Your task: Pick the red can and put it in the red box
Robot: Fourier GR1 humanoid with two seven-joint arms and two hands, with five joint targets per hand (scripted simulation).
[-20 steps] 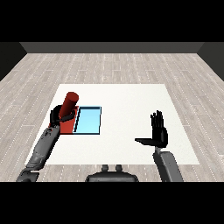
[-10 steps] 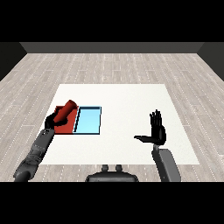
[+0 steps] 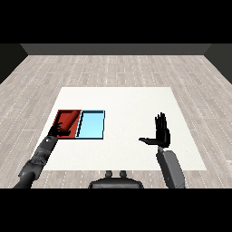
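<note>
The red can (image 3: 69, 120) lies down inside the red tray (image 3: 59, 118), its length pointing away from the left hand (image 3: 60, 130), whose fingers are spread open by its near end. The right hand (image 3: 161, 134) is far off, fingers straight.

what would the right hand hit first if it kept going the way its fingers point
Probably nothing: the right hand has straight fingers aimed up and away over bare white table. Both trays lie off to its left; depth is hard to judge.
</note>
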